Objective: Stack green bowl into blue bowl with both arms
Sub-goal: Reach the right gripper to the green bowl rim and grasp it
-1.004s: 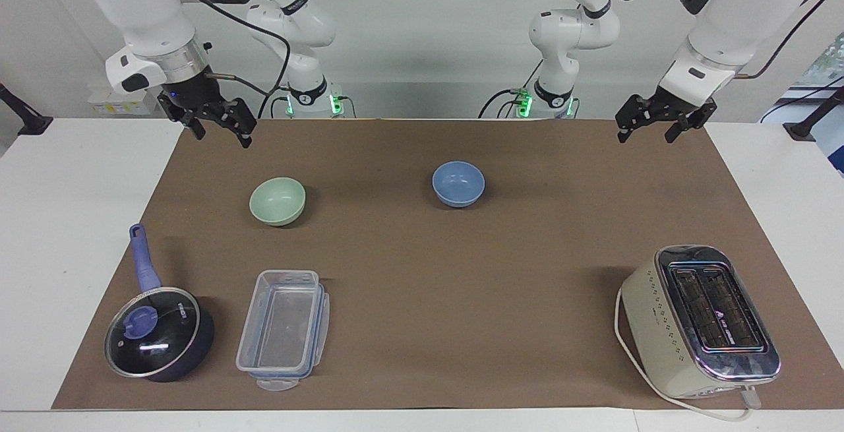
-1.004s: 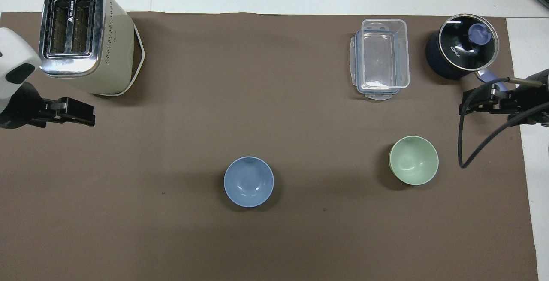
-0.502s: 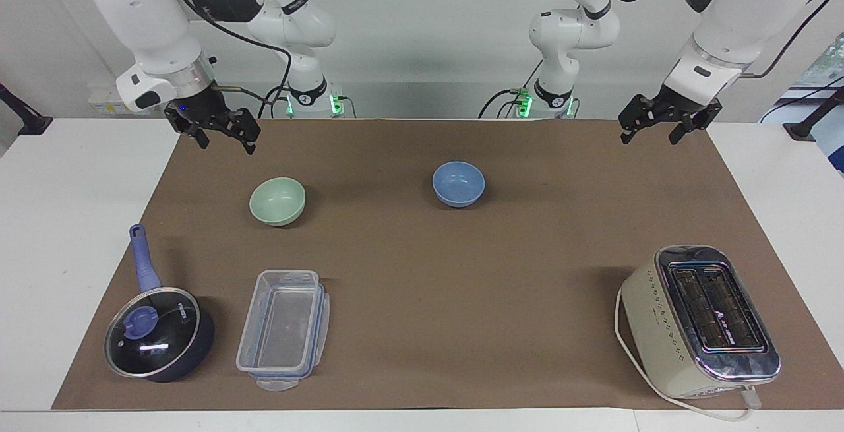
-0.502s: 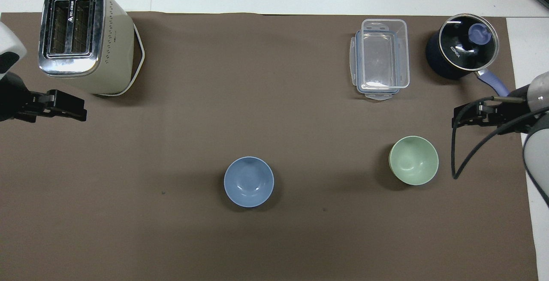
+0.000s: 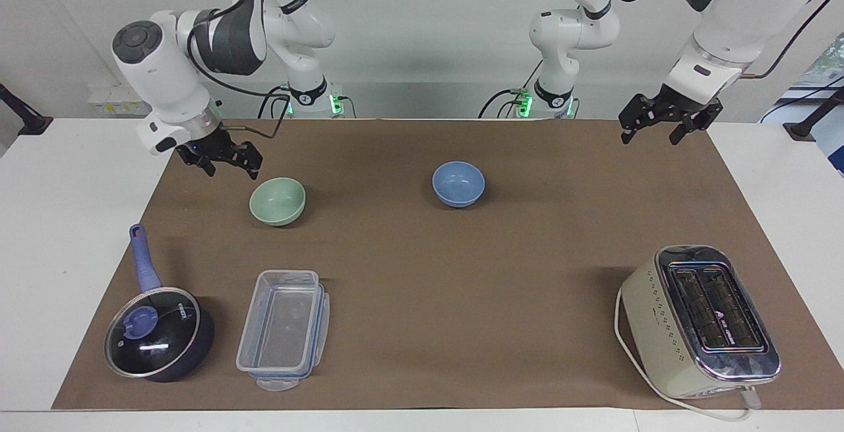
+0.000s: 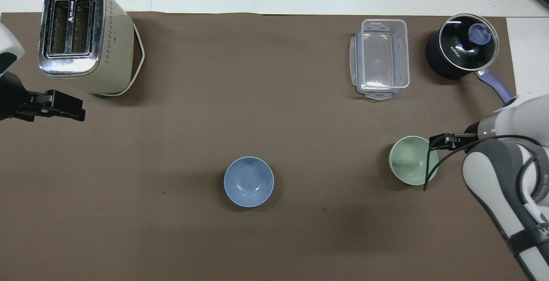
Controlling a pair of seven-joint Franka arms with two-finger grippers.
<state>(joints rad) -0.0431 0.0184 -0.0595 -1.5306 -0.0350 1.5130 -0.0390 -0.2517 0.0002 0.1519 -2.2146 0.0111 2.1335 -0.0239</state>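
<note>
The green bowl [image 5: 277,200] sits upright on the brown mat [image 5: 422,267] toward the right arm's end of the bench [image 5: 66,208], with the blue bowl [image 5: 458,183] well apart from it near the middle, both empty. The right end effector [image 5: 227,160] hangs in the air just beside the green bowl's rim, fingers spread apart and holding nothing, not touching the bowl. The left end effector [image 5: 666,122] waits with parted fingers over the mat's edge at the left arm's end. Farther from the robots stand a lidded saucepan [image 5: 158,333], a clear plastic container [image 5: 283,330] and a toaster [image 5: 702,320].
</note>
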